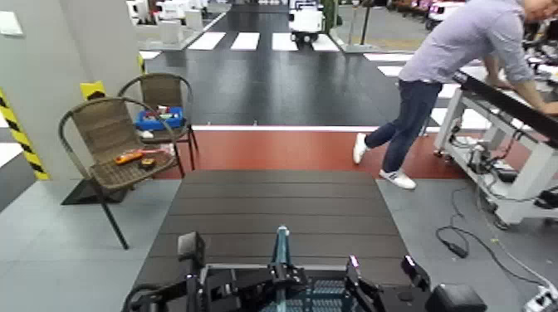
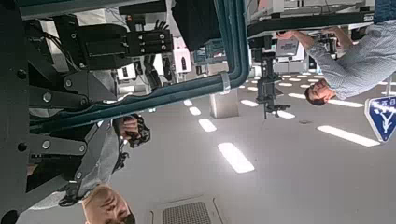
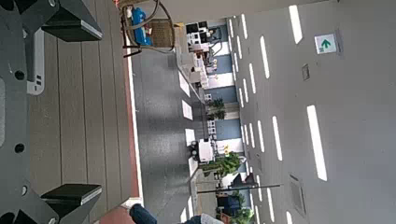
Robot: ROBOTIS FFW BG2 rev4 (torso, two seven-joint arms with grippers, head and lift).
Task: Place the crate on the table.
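Observation:
The teal crate point(image 1: 320, 295) shows only at the near edge of the dark slatted table point(image 1: 274, 207). Its thin upright handle point(image 1: 282, 246) rises above the black arms. My left gripper point(image 1: 276, 275) is at that handle and shut on it. In the left wrist view the teal handle bar point(image 2: 168, 91) runs out from between the black fingers of the left gripper point(image 2: 56, 117). My right gripper point(image 1: 382, 275) is to the right of the crate. In the right wrist view the right gripper point(image 3: 89, 110) is open over the table slats point(image 3: 93, 75), nothing between its fingers.
Two wicker chairs point(image 1: 112, 145) stand at the far left, one with a small blue bin point(image 1: 159, 119). A person point(image 1: 448, 75) leans over a white workbench point(image 1: 506, 124) at the far right. Cables point(image 1: 465, 232) lie on the floor to the right.

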